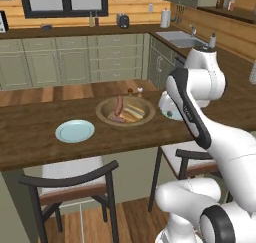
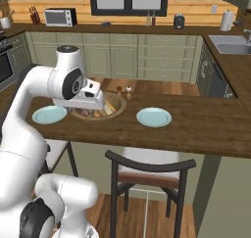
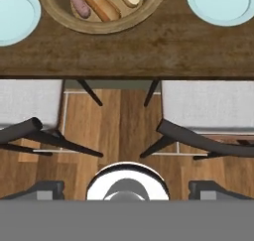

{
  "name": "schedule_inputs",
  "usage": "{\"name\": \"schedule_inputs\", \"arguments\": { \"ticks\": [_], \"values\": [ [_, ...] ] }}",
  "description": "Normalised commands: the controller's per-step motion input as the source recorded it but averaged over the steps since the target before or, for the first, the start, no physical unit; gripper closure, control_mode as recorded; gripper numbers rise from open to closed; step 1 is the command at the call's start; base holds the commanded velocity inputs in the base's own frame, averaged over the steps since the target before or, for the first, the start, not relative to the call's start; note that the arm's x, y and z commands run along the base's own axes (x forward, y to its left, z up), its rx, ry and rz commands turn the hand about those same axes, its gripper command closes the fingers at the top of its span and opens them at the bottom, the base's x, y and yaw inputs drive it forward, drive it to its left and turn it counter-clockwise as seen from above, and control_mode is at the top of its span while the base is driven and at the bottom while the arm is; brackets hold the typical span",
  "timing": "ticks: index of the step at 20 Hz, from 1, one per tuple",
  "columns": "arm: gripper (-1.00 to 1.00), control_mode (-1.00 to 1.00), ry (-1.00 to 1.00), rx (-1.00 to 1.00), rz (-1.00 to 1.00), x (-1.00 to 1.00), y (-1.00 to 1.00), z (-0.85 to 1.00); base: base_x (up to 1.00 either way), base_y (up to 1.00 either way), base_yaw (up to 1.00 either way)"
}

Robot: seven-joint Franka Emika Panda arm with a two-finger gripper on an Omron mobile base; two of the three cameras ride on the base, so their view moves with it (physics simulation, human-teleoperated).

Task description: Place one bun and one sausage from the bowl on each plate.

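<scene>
you've got the gripper [image 3: 127,188] spread wide with nothing between the fingertips [image 3: 49,188], looking down past the counter [image 3: 149,51] edge at two chairs [image 3: 208,106]. use the bowl [image 1: 102,114] as landmark: it sits mid-counter with the sausages [image 1: 118,107] and buns [image 1: 132,112] in it. one plate [image 1: 75,131] lies bare on one side of the bowl, the second plate [image 2: 154,117] bare on the other side. neither plate touches the bowl.

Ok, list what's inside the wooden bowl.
The bowl holds sausages and buns piled together. In the right base view the arm covers most of it, and the overlap hides the exact count.
</scene>
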Motion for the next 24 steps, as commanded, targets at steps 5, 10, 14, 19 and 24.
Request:
{"name": "schedule_inputs", "arguments": {
  "ticks": [5, 10, 14, 19, 24],
  "values": [
    [-1.00, -1.00, -0.07, 0.00, -0.03, 1.00, 0.61, -0.11, 0.00, 0.00, 0.00],
    [-1.00, -1.00, -0.14, 0.00, -0.01, 1.00, 0.84, -0.30, 0.00, 0.00, 0.00],
    [-1.00, -1.00, -0.06, 0.00, 0.00, 1.00, 0.43, -0.82, 0.00, 0.00, 0.00],
    [-1.00, -1.00, -0.12, 0.01, -0.06, 1.00, 0.00, -0.56, 0.00, 0.00, 0.00],
    [-1.00, -1.00, -0.15, 0.02, 0.00, 0.96, 0.00, -0.38, 0.00, 0.00, 0.00]
  ]
}}
